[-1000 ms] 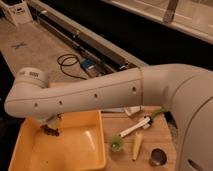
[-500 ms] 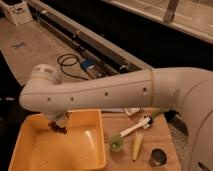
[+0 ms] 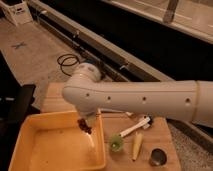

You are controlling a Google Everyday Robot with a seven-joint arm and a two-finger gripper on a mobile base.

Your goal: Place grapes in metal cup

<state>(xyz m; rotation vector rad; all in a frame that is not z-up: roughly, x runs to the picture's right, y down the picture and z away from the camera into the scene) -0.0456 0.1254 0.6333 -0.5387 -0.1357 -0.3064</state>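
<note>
My white arm reaches in from the right, and its wrist hangs over the back right corner of the yellow tray (image 3: 30, 145). The gripper (image 3: 84, 125) points down below the wrist, mostly hidden by the arm. It is shut on a small dark purple-brown bumpy cluster, the grapes (image 3: 85, 127), held just above the tray near its right rim. The metal cup (image 3: 159, 157), short, dark grey and shiny, stands on the wooden table at the lower right, well to the right of the gripper.
A small green cup (image 3: 116, 143) stands between the tray and the metal cup. A yellow elongated item (image 3: 136, 146) and a white utensil (image 3: 135, 129) lie beside it. A black cable (image 3: 67, 62) lies on the floor behind the wooden table (image 3: 55, 97).
The arm has swung to the right, carrying the dark cluster from over the tray's back left toward its right rim.
</note>
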